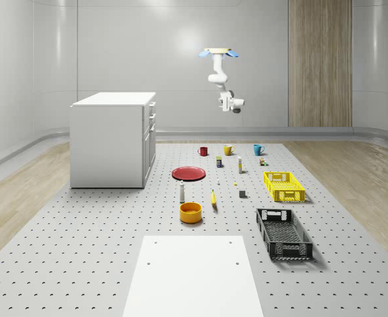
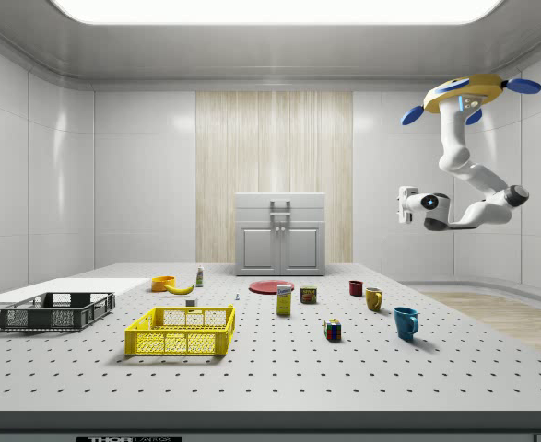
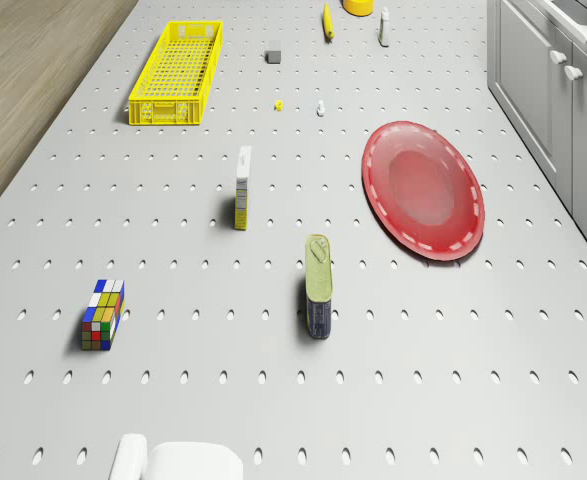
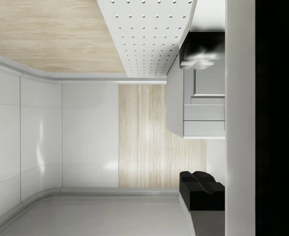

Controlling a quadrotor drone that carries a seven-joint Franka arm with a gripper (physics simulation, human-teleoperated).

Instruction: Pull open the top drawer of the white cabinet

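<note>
High over the far end of the table I see the drone (image 1: pixel 219 51) hovering; my gripper (image 2: pixel 403 204) hangs well clear of the white cabinet (image 1: pixel 112 139), facing its top drawer (image 2: pixel 280 199), which sits closed. Finger spacing: I cannot tell.

Cabinet (image 1: pixel 113 139) white. Worktop (image 1: pixel 81 251) pale grey, dotted with dark holes. Plate (image 3: pixel 423 190) red, lighter ring near rim. Crates: one yellow (image 1: pixel 284 186), one black (image 1: pixel 283 233). Bowl (image 1: pixel 190 212) orange. Mugs red (image 1: pixel 203 151), yellow (image 1: pixel 227 150), blue (image 1: pixel 258 149). Puzzle cube (image 3: pixel 103 314) multicoloured squares. Drone (image 2: pixel 464 95) yellow with blue rotors, arm (image 2: pixel 468 175) white.
</note>
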